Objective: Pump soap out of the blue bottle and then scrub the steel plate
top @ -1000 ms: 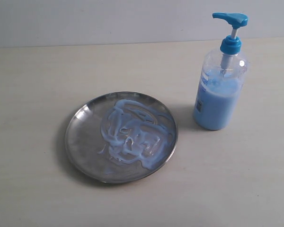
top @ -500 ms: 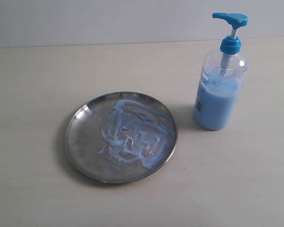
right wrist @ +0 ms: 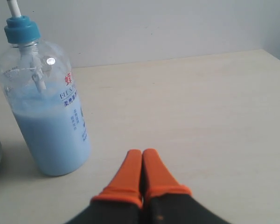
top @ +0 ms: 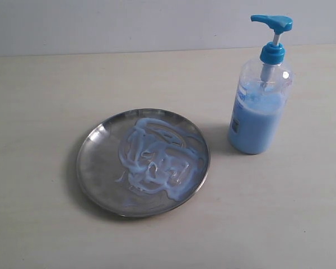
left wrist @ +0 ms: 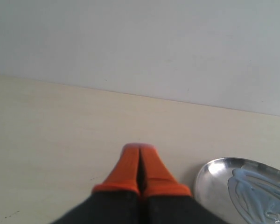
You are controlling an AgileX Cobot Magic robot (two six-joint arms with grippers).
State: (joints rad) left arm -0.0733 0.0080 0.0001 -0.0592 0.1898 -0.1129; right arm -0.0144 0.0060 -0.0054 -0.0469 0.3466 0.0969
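Observation:
The round steel plate (top: 95,162) lies left of centre on the table, its middle smeared with swirls of pale blue soap (top: 154,159). To its right stands the blue bottle (top: 257,112), upright, with its blue pump head (top: 273,23) raised. Neither arm shows in the exterior view. In the left wrist view my left gripper (left wrist: 139,148) is shut and empty, its orange fingers pressed together, with the steel plate's rim (left wrist: 210,177) close beside it. My right gripper (right wrist: 142,153) is also shut on nothing, a short way from the blue bottle (right wrist: 53,130).
A pale wooden table (top: 45,89) carries everything, and a plain light wall (top: 129,22) runs along its far edge. The table's corner edge (right wrist: 275,56) shows in the right wrist view.

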